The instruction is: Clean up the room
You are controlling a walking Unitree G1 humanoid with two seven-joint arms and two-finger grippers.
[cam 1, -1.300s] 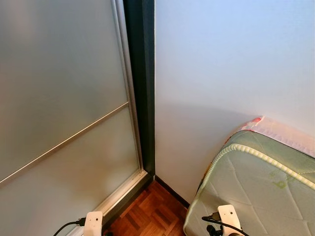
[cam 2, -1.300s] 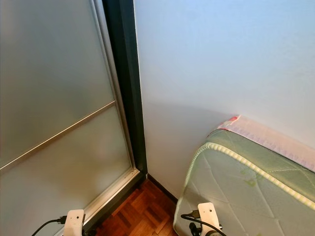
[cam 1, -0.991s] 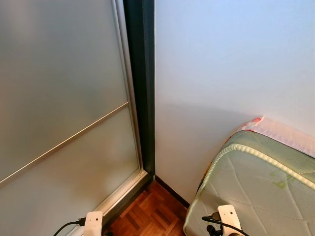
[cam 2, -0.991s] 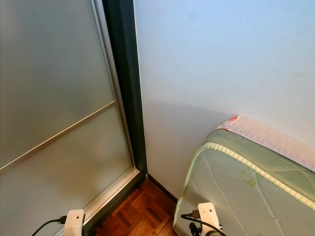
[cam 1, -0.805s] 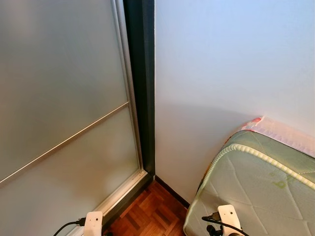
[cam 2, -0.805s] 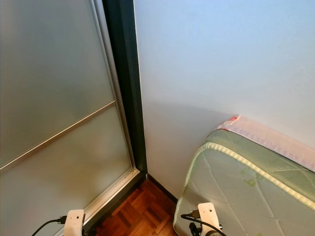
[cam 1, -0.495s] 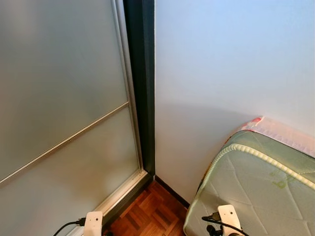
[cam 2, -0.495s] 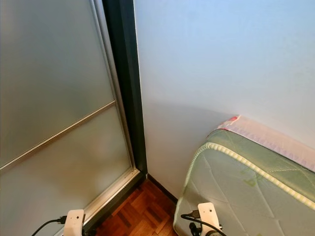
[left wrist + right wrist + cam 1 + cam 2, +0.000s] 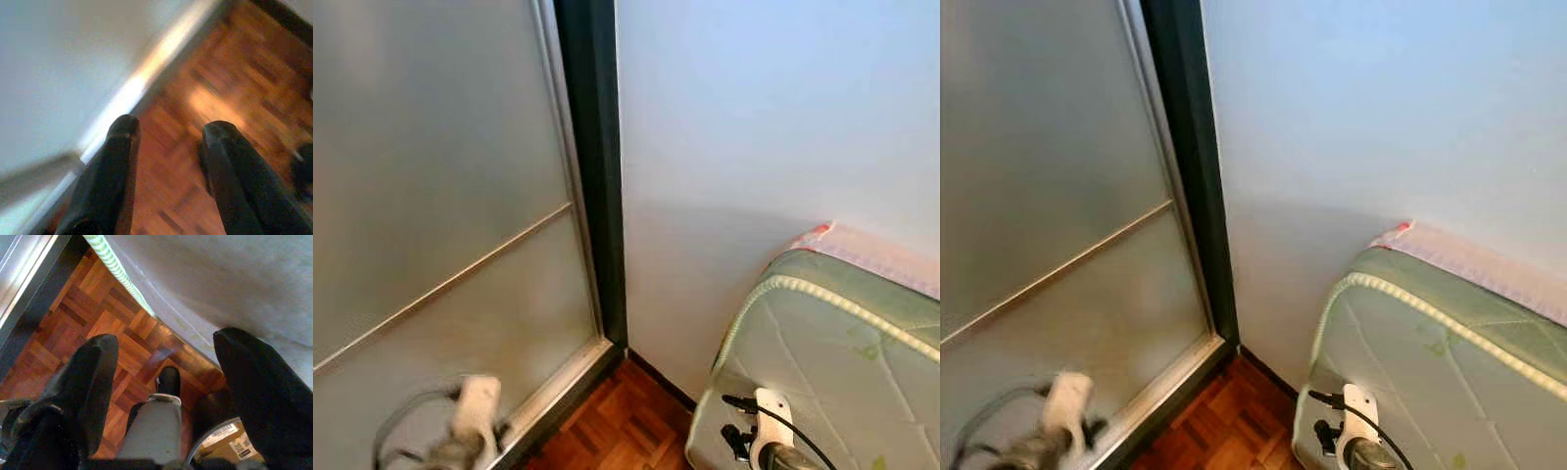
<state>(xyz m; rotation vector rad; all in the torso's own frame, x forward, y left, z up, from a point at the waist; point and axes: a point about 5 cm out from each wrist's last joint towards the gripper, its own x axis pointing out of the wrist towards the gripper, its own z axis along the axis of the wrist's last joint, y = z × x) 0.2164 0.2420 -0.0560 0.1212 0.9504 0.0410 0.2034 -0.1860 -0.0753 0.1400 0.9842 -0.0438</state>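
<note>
The left arm [image 9: 470, 426] is motion-blurred; the mattress [image 9: 842, 372] is cut off by the frame edge.

Left wrist higher, left arm [image 9: 470, 421] blurred

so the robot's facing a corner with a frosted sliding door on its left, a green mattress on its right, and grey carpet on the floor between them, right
Not quite: the floor between them is reddish-brown wood parquet, not grey carpet, as the left eye view and both wrist views show. The rest holds: a frosted sliding door on the robot's left and a green mattress on its right, against the white wall.
</note>
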